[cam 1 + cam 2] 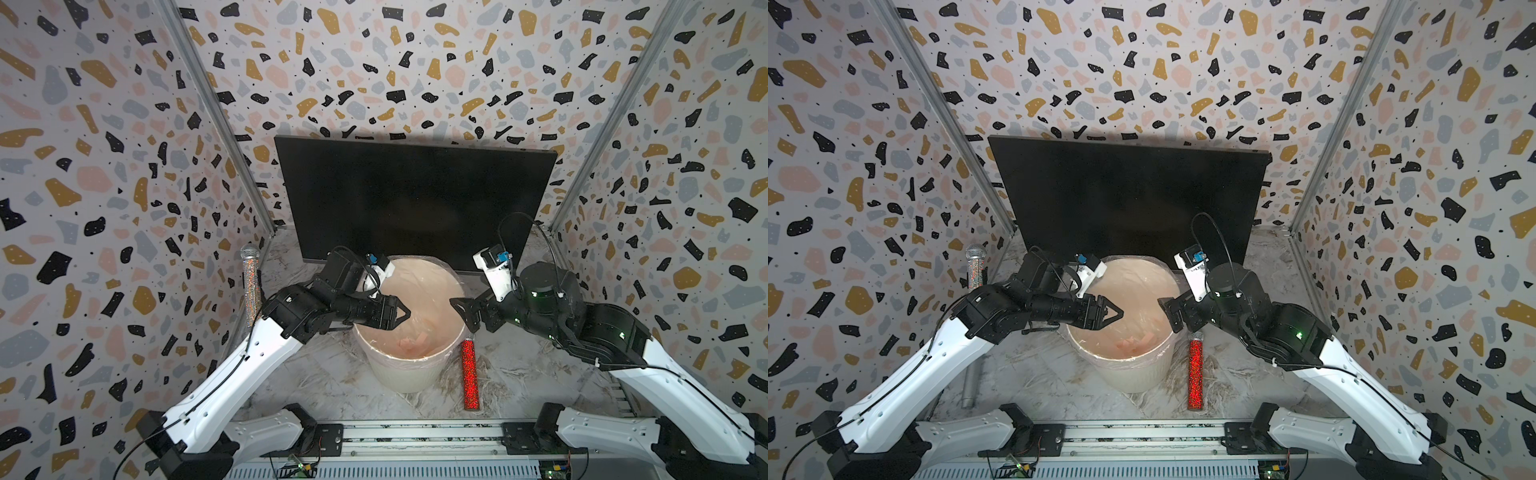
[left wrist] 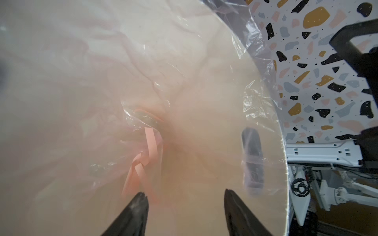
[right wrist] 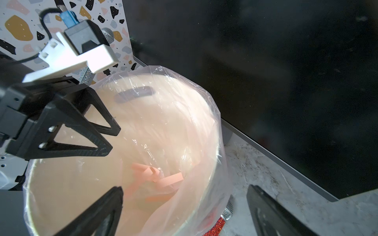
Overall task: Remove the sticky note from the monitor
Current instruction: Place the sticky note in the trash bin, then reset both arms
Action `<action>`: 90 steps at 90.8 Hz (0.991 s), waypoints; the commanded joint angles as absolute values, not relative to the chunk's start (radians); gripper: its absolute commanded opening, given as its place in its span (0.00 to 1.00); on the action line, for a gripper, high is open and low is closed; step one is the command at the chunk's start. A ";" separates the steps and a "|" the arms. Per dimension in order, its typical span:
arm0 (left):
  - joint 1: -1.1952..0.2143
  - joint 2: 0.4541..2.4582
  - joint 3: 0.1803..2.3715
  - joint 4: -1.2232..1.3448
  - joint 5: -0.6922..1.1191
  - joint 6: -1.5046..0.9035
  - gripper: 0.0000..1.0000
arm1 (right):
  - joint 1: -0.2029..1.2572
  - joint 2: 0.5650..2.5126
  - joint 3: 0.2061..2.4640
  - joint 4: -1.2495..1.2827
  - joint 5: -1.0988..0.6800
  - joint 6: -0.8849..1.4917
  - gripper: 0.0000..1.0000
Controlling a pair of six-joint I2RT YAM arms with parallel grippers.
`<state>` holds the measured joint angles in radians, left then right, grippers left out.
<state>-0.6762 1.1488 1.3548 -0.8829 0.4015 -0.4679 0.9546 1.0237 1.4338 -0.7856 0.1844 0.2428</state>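
The monitor [image 1: 415, 195] [image 1: 1129, 195] stands at the back, and its black screen [image 3: 286, 61] shows no sticky note. Several pink sticky notes [image 1: 411, 345] [image 1: 1138, 343] [image 2: 150, 143] [image 3: 169, 179] lie curled at the bottom of the lined white bin [image 1: 415, 374] [image 1: 1133, 374] in front of it. Which one came off the screen I cannot tell. My left gripper [image 1: 405, 313] [image 1: 1119, 313] [image 2: 186, 194] [image 3: 113, 140] hangs over the bin's left rim, open and empty. My right gripper [image 1: 457, 309] [image 1: 1167, 311] [image 3: 185, 188] is open above the bin's right rim, holding nothing.
A red glitter microphone [image 1: 471, 374] [image 1: 1195, 374] [image 3: 216, 224] lies on the marble table right of the bin. A silver glitter microphone [image 1: 250, 282] [image 1: 974, 266] leans at the left wall. Terrazzo-patterned walls close in three sides, and a metal rail [image 1: 415, 436] runs along the front.
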 commanded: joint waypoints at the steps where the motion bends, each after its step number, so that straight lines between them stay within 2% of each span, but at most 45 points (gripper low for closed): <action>1: -0.681 1.148 1.403 -0.889 0.376 -0.439 0.75 | 0.951 0.998 1.426 -0.790 0.223 0.231 1.00; 15: -0.680 1.142 1.448 -0.876 0.309 -0.402 0.90 | 0.951 0.976 1.398 -0.784 0.351 0.193 1.00; 18: -0.680 1.135 1.457 -0.863 0.287 -0.387 0.99 | 0.951 0.965 1.383 -0.775 0.391 0.174 1.00; 20: -0.680 1.129 1.462 -0.852 0.267 -0.378 1.00 | 0.951 0.956 1.370 -0.763 0.419 0.160 1.00; 47: -0.678 0.941 1.347 -0.533 -0.113 -0.200 0.99 | 0.936 0.764 1.088 -0.434 0.768 -0.083 1.00; 55: -0.678 0.883 1.246 -0.443 -0.288 -0.117 0.99 | 0.896 0.717 0.971 -0.321 0.852 -0.161 1.00; 64: -0.653 0.828 1.087 -0.315 -0.439 -0.044 1.00 | 0.806 0.683 0.844 -0.248 0.871 -0.159 1.00; 73: -0.574 0.795 0.938 -0.220 -0.490 -0.028 0.99 | 0.684 0.658 0.695 -0.147 0.881 -0.118 1.00; 90: -0.348 0.741 0.642 0.015 -0.474 -0.056 0.99 | 0.492 0.666 0.476 0.100 0.928 -0.063 1.00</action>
